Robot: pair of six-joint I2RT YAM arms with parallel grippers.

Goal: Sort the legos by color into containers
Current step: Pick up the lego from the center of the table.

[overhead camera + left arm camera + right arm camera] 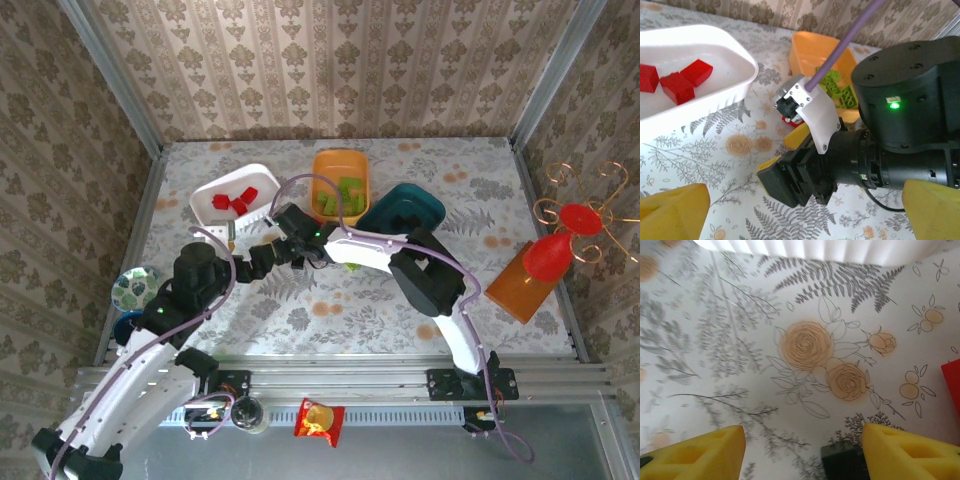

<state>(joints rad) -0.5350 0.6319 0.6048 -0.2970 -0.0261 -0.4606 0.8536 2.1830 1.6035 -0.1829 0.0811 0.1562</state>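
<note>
My right gripper [801, 440] is open and low over the tablecloth, its yellow fingers [910, 455] wide apart. A black lego [845, 462] lies between them, close to the right-hand finger. A red lego [952, 385] sits on the cloth at the view's right edge. My left gripper [805, 200] is open just left of the right gripper [785, 155], holding nothing. The white tub [205, 195] holds red legos [235, 200]. The orange tub [340, 157] holds lime green legos [345, 195]. The dark teal tub [405, 210] stands right of it.
Both arms crowd the table's middle, in front of the white and orange tubs. A small patterned dish [135, 287] sits at the left edge. An orange board [525, 285] with a red ornament [550, 255] stands at the right. Wallpapered walls enclose three sides.
</note>
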